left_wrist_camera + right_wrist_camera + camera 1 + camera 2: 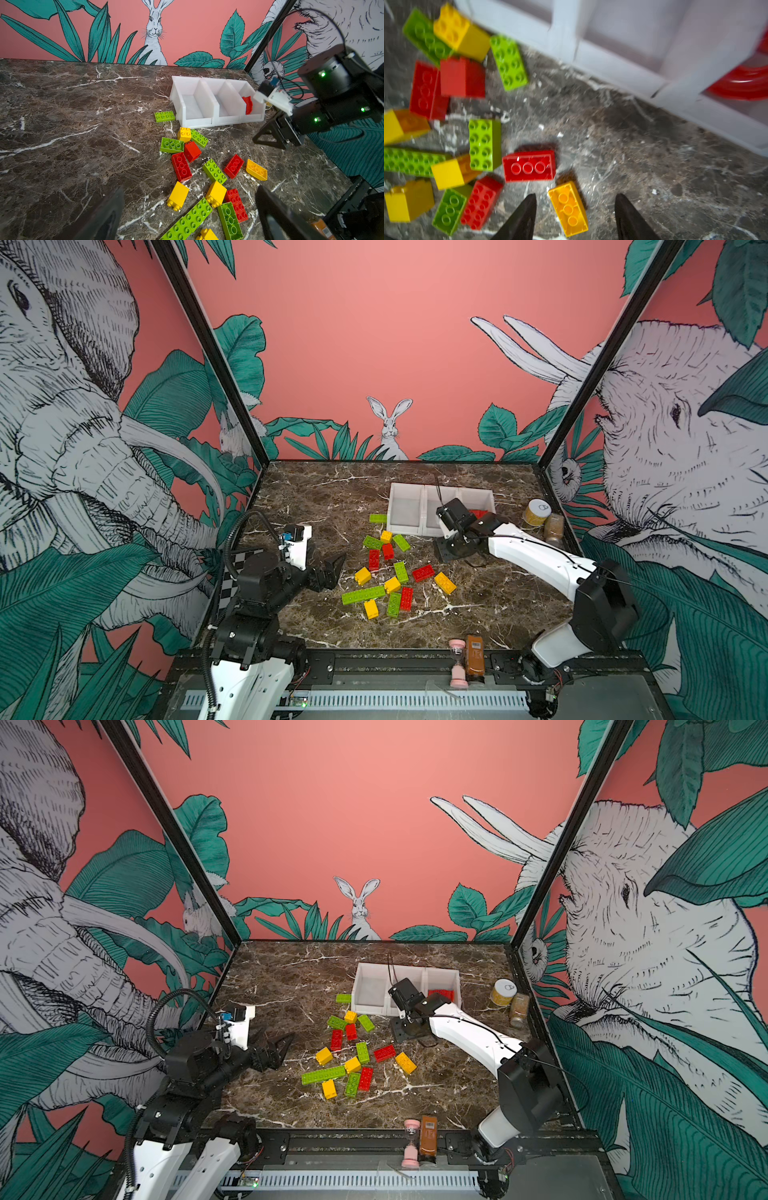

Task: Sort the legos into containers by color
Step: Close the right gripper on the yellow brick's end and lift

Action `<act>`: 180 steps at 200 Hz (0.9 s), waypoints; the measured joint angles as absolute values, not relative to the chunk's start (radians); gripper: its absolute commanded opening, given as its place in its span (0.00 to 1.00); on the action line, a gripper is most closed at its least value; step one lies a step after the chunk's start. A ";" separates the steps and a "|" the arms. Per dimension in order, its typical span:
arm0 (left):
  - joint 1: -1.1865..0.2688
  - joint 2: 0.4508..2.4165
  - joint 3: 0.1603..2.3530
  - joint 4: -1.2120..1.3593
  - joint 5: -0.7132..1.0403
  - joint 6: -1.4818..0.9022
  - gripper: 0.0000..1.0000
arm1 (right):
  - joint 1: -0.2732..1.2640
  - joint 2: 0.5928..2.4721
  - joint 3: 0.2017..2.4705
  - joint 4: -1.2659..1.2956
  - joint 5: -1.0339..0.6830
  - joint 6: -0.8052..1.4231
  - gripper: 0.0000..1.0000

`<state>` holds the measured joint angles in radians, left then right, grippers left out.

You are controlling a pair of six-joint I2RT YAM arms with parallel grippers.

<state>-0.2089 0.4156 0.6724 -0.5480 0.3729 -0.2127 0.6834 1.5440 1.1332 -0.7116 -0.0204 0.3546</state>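
The legos [386,572] [353,1052], lime green, yellow and red, lie scattered mid-table. Behind them stand the containers [405,510] [370,986] [191,104] [623,68], three joined white bins. A red arch piece [478,513] [247,105] [745,83] rests in the right bin; the other two show nothing inside. My right gripper [444,553] [401,1033] [575,195] hangs in front of the bins, open and holding nothing. A yellow brick [569,207] [444,583] lies hollow side up on the table, seen between its fingers. Left of the pile my left gripper [334,572] [278,1044] [190,188] is wide open and empty.
One green brick [378,517] lies against the left bin's corner. A yellowish jar [536,512] and a brown spice jar [554,531] stand at the right wall. A pink hourglass [458,664] and a brown bottle [475,659] stand at the front edge.
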 measured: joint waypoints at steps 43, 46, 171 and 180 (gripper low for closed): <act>-0.209 0.420 0.672 -0.548 0.373 -0.213 0.99 | 0.716 1.562 1.044 -0.747 -0.063 0.256 0.61; -0.209 0.420 0.672 -0.548 0.373 -0.213 0.99 | 0.716 1.567 1.042 -0.747 -0.064 0.253 0.61; -0.209 0.422 0.672 -0.548 0.364 -0.213 0.99 | 0.727 1.707 1.040 -0.689 -0.053 0.224 0.37; -0.209 0.422 0.672 -0.548 0.364 -0.213 0.99 | 0.727 1.707 1.038 -0.686 -0.046 0.227 0.34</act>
